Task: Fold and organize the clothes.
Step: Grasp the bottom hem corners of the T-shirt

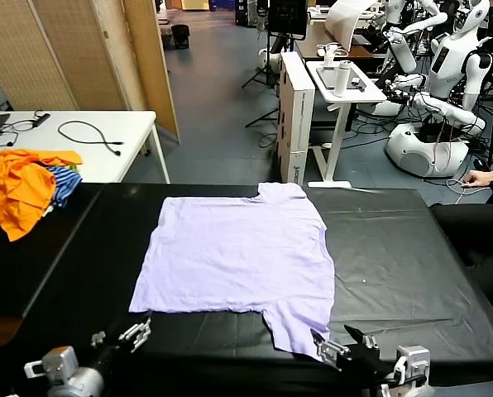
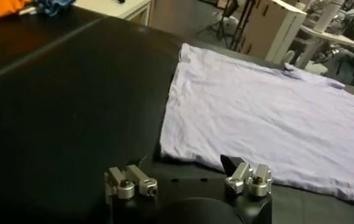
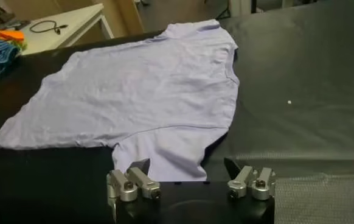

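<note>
Left gripper (image 1: 121,337): you see it low over the near edge of the black table (image 1: 395,240), jaws spread wide and gripping nothing. In its wrist view (image 2: 189,181) the left fingertip hangs above bare black surface and the right one overlaps the shirt's near edge. The lavender T-shirt (image 1: 238,256) lies just ahead of it and toward its right finger (image 2: 249,178); the shirt's near-left corner stops a little short of the left fingertip, not touching it.

Far to this gripper's left and ahead, a heap of orange clothing (image 1: 19,186) with a blue striped piece rests on the table's left end. Behind that heap stands a white side table (image 1: 106,132) carrying a black cable (image 1: 89,132).

The T-shirt: you see it spread flat, plain side up, between the two grippers and ahead of both. Its collar edge faces the right gripper's side, one sleeve points away from the robot, and the other sleeve (image 1: 300,327) points back toward the robot.

Right gripper (image 1: 346,343): jaws likewise fully released, nothing between them. In its wrist view (image 3: 189,179) the near sleeve (image 3: 165,155) lies directly in front of the gap between the fingers, its cloth reaching under the left fingertip (image 3: 137,173). Ahead of the right fingertip you see only bare black table.
</note>
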